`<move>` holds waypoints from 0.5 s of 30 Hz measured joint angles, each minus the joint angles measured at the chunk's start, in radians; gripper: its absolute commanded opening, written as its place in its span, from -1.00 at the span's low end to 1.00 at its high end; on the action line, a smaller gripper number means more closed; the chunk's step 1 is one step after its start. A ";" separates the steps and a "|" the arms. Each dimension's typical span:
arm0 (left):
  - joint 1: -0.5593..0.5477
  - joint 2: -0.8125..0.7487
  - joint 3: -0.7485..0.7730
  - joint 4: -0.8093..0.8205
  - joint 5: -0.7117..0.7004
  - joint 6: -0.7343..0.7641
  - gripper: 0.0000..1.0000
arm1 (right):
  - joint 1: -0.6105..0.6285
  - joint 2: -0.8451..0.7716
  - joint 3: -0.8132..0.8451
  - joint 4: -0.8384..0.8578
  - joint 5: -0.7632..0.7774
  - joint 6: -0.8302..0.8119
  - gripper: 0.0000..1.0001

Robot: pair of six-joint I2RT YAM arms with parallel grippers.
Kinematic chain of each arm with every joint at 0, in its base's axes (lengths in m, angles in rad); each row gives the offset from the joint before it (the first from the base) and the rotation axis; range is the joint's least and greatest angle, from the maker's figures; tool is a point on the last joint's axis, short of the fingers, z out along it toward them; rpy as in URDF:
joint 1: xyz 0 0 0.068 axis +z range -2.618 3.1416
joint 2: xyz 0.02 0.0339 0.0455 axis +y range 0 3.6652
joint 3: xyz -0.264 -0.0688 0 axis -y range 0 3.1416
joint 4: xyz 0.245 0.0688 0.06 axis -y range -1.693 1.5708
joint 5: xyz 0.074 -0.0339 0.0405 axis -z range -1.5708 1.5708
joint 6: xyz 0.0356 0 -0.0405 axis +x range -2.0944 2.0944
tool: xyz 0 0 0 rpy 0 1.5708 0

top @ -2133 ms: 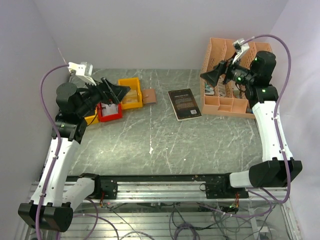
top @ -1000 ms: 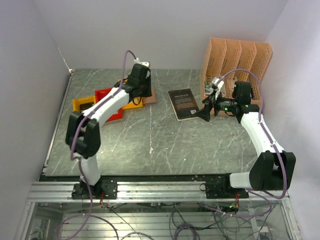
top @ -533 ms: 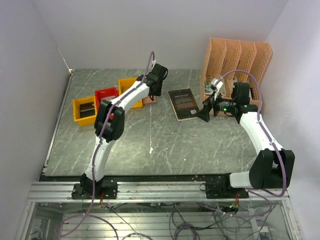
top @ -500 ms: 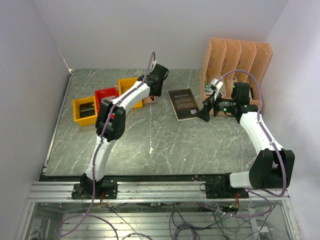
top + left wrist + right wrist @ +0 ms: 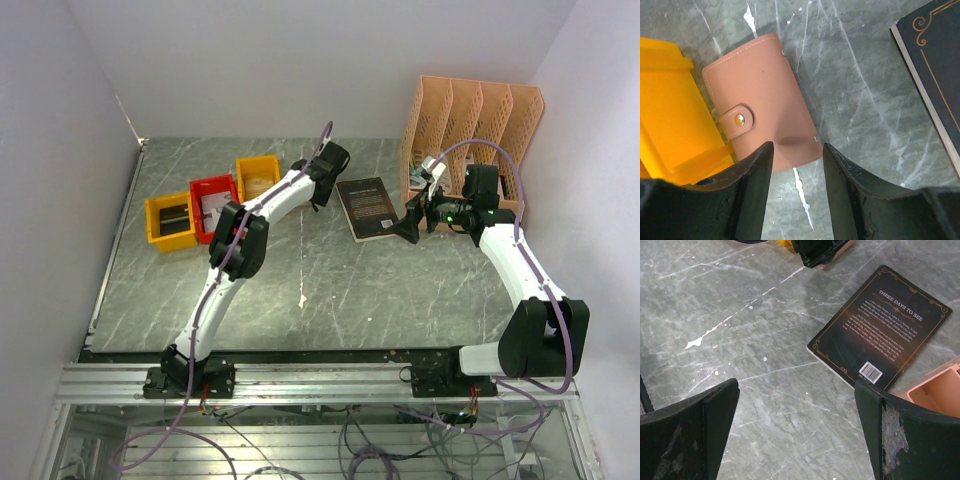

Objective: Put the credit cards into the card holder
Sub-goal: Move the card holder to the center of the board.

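- Since half a second ago the left arm has swung rightward from the bins toward the book, and its jaws have narrowed; the right arm has not moved.
- Three bins sit at the table's 10 o'clock: a yellow bin (image 5: 170, 220), a red bin (image 5: 213, 205) and another yellow bin (image 5: 258, 175). Their contents are too small to tell.
- The left gripper (image 5: 796, 165) hangs with its jaws moderately apart and holds nothing.
- The card holder (image 5: 762, 95) lies flat and snapped shut on the table just ahead of those fingertips. The yellow bin touches it at its 9 o'clock.
- The black book (image 5: 368, 207) lies at the holder's 3 o'clock, apart from it.
- The right gripper (image 5: 800, 440) gapes wide and empty over bare table, at the book's 4 o'clock.
- The peach file rack (image 5: 470, 110) stands at the book's 1 o'clock.
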 measured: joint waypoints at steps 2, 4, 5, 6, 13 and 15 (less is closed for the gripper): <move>0.000 0.031 0.025 -0.005 -0.001 0.006 0.08 | 0.000 0.000 0.000 0.000 0.000 0.000 0.99; 0.000 0.045 0.033 -0.006 -0.002 0.008 0.02 | 0.000 0.000 0.000 0.000 0.000 0.000 0.99; 0.000 0.054 0.035 -0.006 -0.003 0.010 -0.04 | 0.001 0.000 0.000 0.000 0.000 0.000 0.99; 0.000 0.060 0.035 -0.006 -0.005 0.011 -0.12 | 0.002 0.000 0.000 0.000 0.000 0.000 0.99; -0.003 0.059 0.023 0.010 -0.006 0.031 -0.79 | 0.002 0.000 0.000 0.000 0.000 -0.001 0.99; -0.006 0.047 0.002 0.027 -0.003 0.042 -0.86 | 0.002 0.000 0.000 0.000 0.000 -0.001 0.99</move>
